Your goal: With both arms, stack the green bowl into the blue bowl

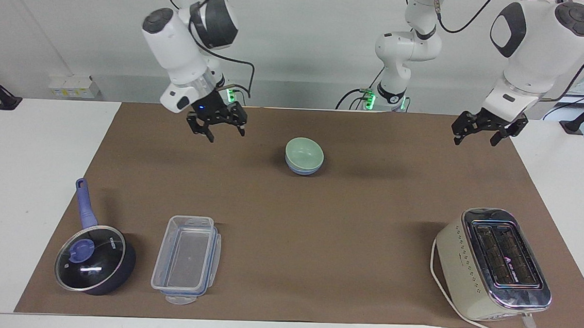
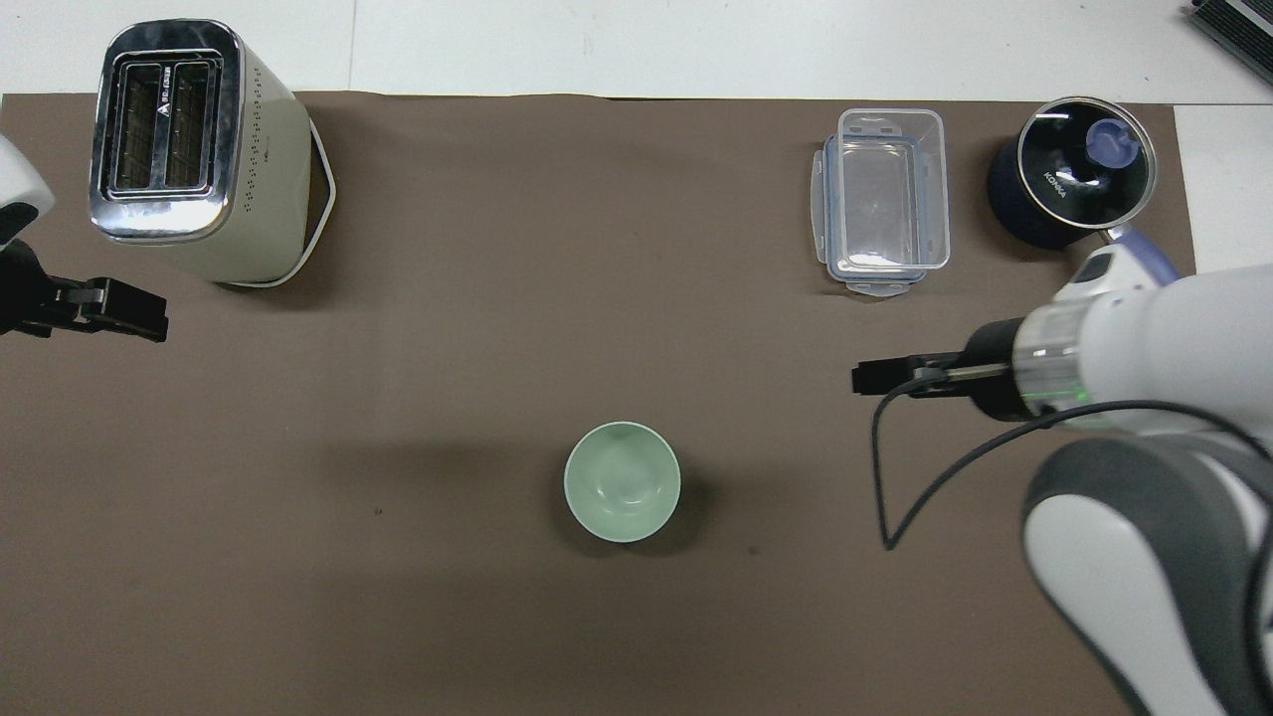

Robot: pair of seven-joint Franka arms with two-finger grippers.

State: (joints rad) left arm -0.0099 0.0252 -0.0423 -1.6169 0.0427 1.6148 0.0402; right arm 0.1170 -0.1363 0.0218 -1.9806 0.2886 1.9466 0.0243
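Note:
The green bowl [image 1: 304,152] sits nested inside the blue bowl [image 1: 301,171] on the brown mat, midway between the arms and close to the robots. In the overhead view only the green bowl [image 2: 623,481] shows; the blue bowl is hidden under it. My right gripper [image 1: 219,128] is open and empty, raised over the mat well clear of the bowls, toward the right arm's end; it also shows in the overhead view [image 2: 867,378]. My left gripper [image 1: 482,134] is open and empty and waits in the air over the mat's edge at the left arm's end [image 2: 119,310].
A cream toaster [image 1: 495,263] stands farthest from the robots at the left arm's end. A clear plastic container [image 1: 186,260] and a lidded dark saucepan [image 1: 94,259] with a blue handle stand farthest from the robots at the right arm's end.

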